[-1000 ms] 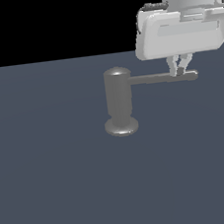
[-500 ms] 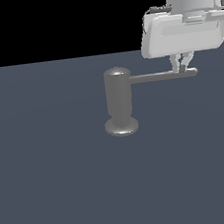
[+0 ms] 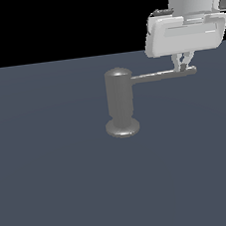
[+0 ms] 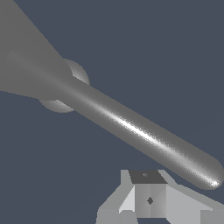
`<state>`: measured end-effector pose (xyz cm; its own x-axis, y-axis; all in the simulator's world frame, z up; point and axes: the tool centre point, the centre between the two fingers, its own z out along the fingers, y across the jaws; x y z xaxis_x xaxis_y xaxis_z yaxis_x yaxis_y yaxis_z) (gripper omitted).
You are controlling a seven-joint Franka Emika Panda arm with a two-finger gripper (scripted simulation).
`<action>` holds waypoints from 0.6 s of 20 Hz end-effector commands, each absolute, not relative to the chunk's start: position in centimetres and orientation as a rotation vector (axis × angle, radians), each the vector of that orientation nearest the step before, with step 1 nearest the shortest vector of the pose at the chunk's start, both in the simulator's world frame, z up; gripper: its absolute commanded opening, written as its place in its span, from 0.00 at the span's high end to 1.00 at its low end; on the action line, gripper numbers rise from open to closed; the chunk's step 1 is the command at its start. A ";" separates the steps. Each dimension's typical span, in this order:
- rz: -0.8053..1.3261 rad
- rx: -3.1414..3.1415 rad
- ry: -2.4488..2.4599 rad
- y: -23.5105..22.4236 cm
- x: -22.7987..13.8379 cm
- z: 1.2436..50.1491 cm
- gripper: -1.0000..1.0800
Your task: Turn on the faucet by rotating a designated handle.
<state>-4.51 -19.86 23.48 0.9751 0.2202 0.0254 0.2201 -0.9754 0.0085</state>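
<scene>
Gripper (image 3: 184, 66): positioned at the outer end of the handle (image 3: 163, 74), far from the faucet (image 3: 120, 104) body; fingers (image 3: 179, 61) lowered beside the rod near its rounded tip. In the wrist view, only one finger (image 4: 148, 197) seen, lying on one side of the rod; other finger not visible. Clenched, released or merely pressed against the rod: cannot tell. Placed at the tip, by judgement, for the longest lever about the faucet's upright axis.

Left to right in the exterior view:
- Faucet: upright grey cylinder, rounded top, flared base resting on the dark floor (image 3: 53, 182).
- Handle: thin straight rod, jutting from the faucet's top toward the exterior view's right, roughly level.
- Gripper: at the handle's far end from the faucet, white hand body above the rod.
</scene>
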 end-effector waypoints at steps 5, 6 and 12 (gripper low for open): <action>0.022 3.118 0.349 -20.6 -2.8 22.7 1.00; 0.022 3.119 0.348 -20.8 -2.5 22.7 1.00; 0.017 3.120 0.342 -21.7 -1.0 22.5 1.00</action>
